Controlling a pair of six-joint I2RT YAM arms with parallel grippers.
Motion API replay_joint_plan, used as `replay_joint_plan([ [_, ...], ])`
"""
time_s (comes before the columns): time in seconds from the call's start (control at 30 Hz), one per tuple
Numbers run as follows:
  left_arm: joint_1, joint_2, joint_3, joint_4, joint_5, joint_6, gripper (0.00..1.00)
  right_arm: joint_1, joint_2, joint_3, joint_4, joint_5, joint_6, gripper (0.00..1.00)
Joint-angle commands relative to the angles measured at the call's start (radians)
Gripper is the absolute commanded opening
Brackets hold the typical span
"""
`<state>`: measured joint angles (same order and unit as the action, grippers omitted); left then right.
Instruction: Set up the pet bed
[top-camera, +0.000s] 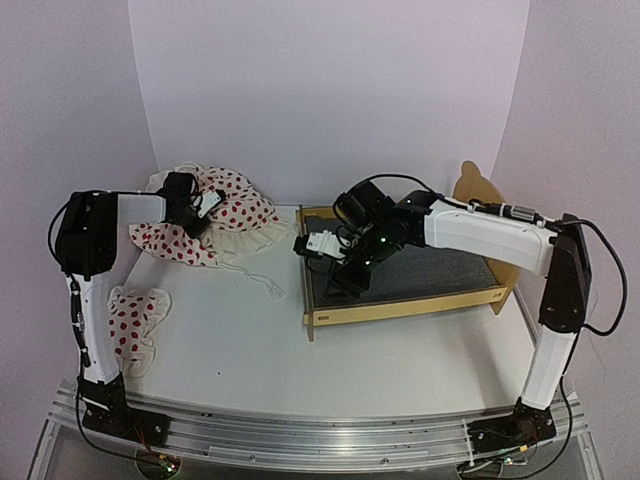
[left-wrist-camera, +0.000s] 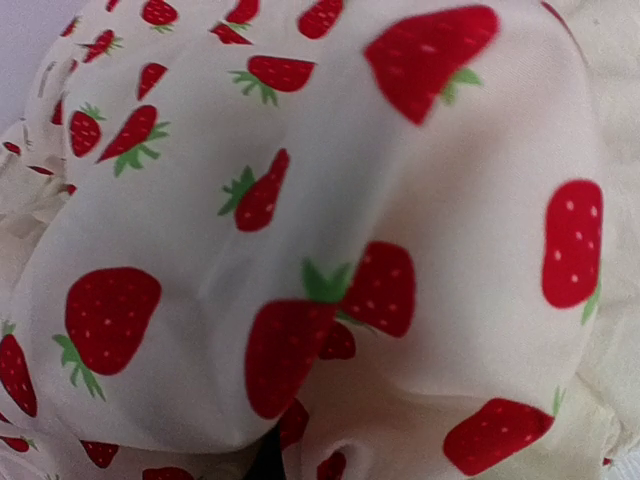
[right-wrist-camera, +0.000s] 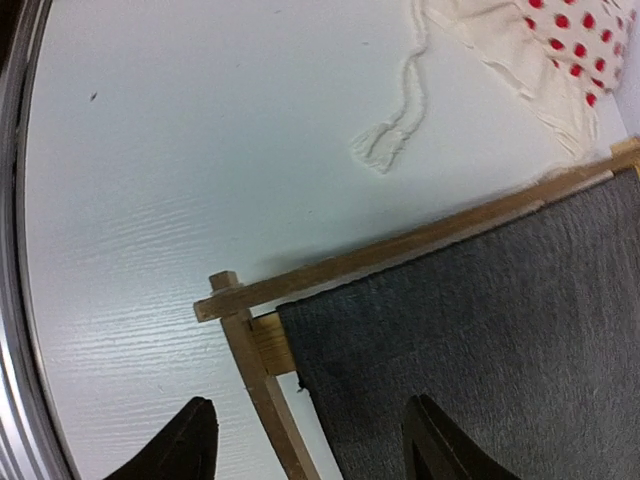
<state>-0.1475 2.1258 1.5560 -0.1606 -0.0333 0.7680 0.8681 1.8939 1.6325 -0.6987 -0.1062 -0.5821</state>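
my left fingers (top-camera: 190, 207) clamp the cloth (left-wrist-camera: 320, 200) at ten o'clock, guessing to drag it over; right fingers (right-wrist-camera: 190, 445) apart, straddling the bed (right-wrist-camera: 400, 250) corner.

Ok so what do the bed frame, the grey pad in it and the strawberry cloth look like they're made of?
The bed frame: pale, seemingly unvarnished wood, possibly plywood; faint grain and slotted joints show.
The grey pad: matte, felt-like fabric with a fuzzy, flecked surface.
The strawberry cloth: thin, smooth cream fabric, perhaps cotton, with printed berries and soft folds.
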Motion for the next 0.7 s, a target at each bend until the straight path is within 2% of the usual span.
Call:
replay_joint_plan([
  [0.0,0.025,-0.09,0.114,0.058,0.03,0.004,0.0,-0.078,-0.071,0.092,0.034,-0.001,0.234,0.67],
  [0.17,0.027,-0.223,0.31,-0.168,0.31,0.014,0.0,-0.156,-0.011,0.24,0.051,-0.042,0.465,0.77],
  [0.33,0.025,-0.342,0.456,-0.381,0.56,0.125,0.0,-0.177,0.089,0.431,0.059,-0.115,0.622,0.88],
  [0.5,0.019,-0.404,0.535,-0.498,0.666,0.144,0.0,-0.176,0.137,0.497,0.178,-0.196,0.718,0.93],
  [0.67,-0.02,-0.411,0.586,-0.53,0.677,0.124,0.0,-0.171,0.136,0.482,0.325,-0.272,0.751,0.95],
])
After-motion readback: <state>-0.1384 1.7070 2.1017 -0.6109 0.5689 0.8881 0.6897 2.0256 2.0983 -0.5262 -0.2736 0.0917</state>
